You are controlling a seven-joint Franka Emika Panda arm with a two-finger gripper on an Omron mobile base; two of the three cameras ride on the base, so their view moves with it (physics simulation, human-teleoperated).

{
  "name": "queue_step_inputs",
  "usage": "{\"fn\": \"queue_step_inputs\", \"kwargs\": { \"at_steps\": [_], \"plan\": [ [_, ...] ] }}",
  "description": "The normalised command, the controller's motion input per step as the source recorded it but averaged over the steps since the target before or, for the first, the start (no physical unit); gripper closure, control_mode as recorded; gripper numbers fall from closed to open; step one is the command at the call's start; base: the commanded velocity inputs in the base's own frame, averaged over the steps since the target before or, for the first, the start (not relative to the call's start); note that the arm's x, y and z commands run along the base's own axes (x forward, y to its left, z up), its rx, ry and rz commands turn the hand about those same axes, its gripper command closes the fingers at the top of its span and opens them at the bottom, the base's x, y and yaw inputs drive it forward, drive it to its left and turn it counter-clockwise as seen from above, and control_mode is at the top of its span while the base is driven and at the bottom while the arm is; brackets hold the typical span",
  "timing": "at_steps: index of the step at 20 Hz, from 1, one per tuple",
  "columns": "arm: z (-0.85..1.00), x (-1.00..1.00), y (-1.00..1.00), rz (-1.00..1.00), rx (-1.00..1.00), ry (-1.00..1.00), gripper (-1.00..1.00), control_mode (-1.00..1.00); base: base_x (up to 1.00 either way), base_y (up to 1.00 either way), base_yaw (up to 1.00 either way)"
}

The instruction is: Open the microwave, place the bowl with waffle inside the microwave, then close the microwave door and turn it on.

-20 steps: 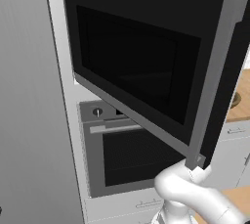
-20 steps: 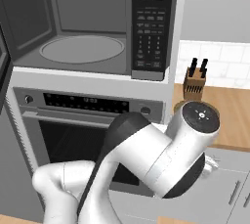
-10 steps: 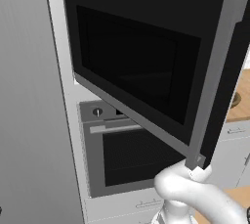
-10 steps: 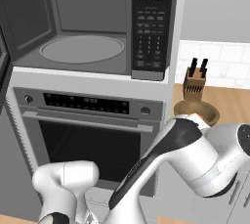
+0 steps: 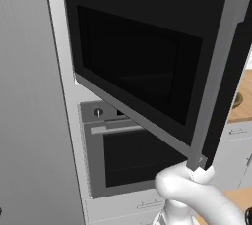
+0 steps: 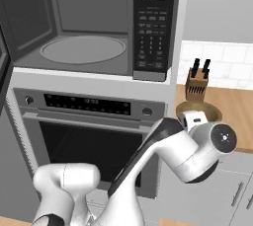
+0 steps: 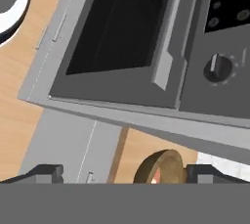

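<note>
Change since earlier: my arm has swung a little to the right in the right base view, by the counter point(image 6: 237, 106) beside the oven; the microwave door point(image 5: 147, 67) has not moved.
Microwave point(image 6: 94, 22): open, cavity and round turntable bare.
Door position: swung wide to the left, its grey bar handle point(image 5: 216, 86) standing out toward the base.
Bowl point(image 6: 198, 112): olive-brown, on the wooden counter right of the oven, just in front of the knife block point(image 6: 197, 84). In the hand view it point(image 7: 161, 168) sits low in the picture, rim tilted, a little reddish food inside.
Claw point(image 7: 124, 174): spread wide, nothing held. Both dark tips show at the bottom of the hand view, the bowl between them, nearer the right-hand one.
Contact: none that I can see; I cannot tell how far the tips stand off the rim.
Arm pose: elbow folded low in front of the oven, forearm rising to the right, wrist turned over the bowl.
Step in hand: opening looks done; I judge this the approach to pick up the bowl.
Next move calls for: centring the tips on the rim, coming down, closing on one wall.
Risk: a tilted grip could spill the waffle.
</note>
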Motion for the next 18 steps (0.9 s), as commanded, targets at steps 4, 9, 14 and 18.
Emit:
{"fn": "queue_step_inputs", "kwargs": {
  "at_steps": [4,9,14,18],
  "plan": [
    [-0.3,0.58,-0.3,-0.16,0.21,0.0,-1.0,-1.0,0.0,0.0,0.0],
    [-0.23,0.62,-0.35,-0.08,0.21,0.02,-1.0,-1.0,0.0,0.0,0.0],
    [-0.09,0.57,-0.25,-0.04,0.17,0.05,-1.0,-1.0,0.0,0.0,0.0],
    [-0.07,0.59,-0.26,-0.03,0.05,0.06,-1.0,-1.0,0.0,0.0,0.0]
  ]
}}
